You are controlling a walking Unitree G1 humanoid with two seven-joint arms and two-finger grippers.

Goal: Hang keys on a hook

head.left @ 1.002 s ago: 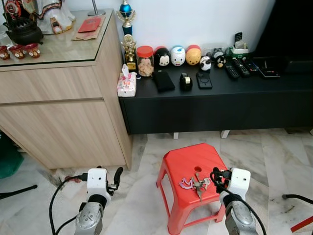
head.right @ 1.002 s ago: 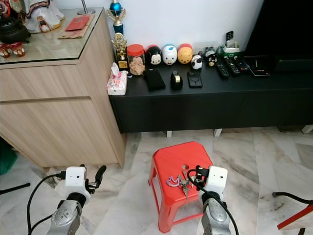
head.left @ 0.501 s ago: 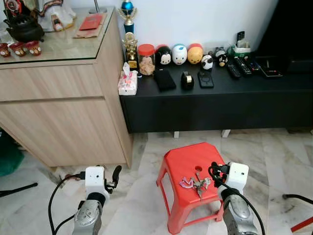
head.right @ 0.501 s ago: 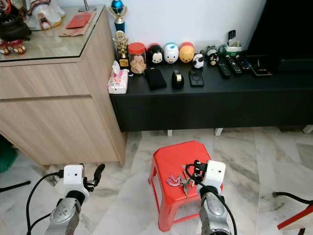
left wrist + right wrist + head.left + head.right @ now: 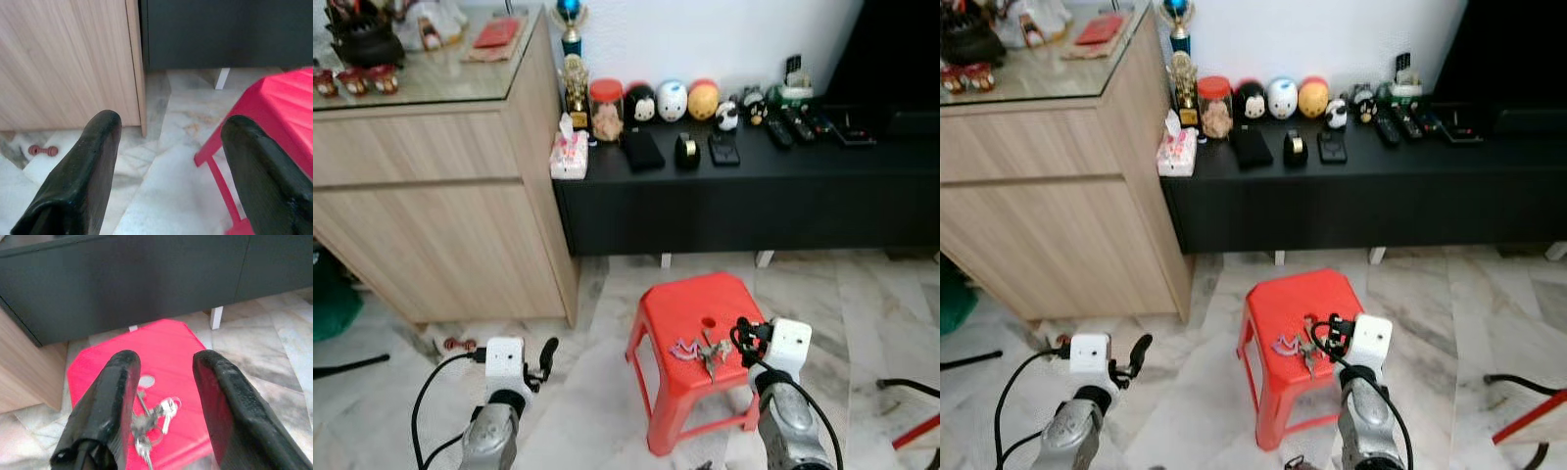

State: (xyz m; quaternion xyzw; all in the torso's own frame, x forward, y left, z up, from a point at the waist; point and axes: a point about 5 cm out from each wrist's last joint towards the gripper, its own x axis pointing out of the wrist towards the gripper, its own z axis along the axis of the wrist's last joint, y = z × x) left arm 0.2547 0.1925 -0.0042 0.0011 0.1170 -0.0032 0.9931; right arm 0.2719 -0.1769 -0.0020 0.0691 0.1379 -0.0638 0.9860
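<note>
Red plastic stool point(image 5: 690, 323) stands on the marble floor point(image 5: 862, 313), at about 6 o'clock in the head views, in front of a long black low cabinet point(image 5: 754, 196). The keys point(image 5: 698, 351) lie flat on the stool's seat, toward its near edge, a bunch with a pink tag at the 9 o'clock side. A small round hole in the seat sits just beyond them at 12 o'clock.

Right gripper point(image 5: 741, 341) hangs at the stool's 3 o'clock edge, just beside the keys, not gripping them. In the right wrist view its two black fingers point(image 5: 110, 401) stand apart, jaws moderately wide, nothing between them; the keys point(image 5: 154, 418) show in the gap below, on the red seat, slightly blurred.

Left gripper point(image 5: 546, 354) hovers over the floor at 8 o'clock of the stool, well apart from it. Left wrist view shows its fingers point(image 5: 85, 166) spread wide with nothing held; the stool's corner and leg sit beyond one finger, and a small red dumbbell-shaped object point(image 5: 42, 150) lies on the floor near the base of the wooden cabinet point(image 5: 440, 215).

Wooden cabinet stands at 10 o'clock, glass top with ornaments. On the black cabinet: a tissue pack point(image 5: 569, 157), a trophy point(image 5: 574, 83), a jar with a red lid point(image 5: 606, 110), round character figures point(image 5: 672, 99), remotes point(image 5: 783, 127). No hook can be made out
</note>
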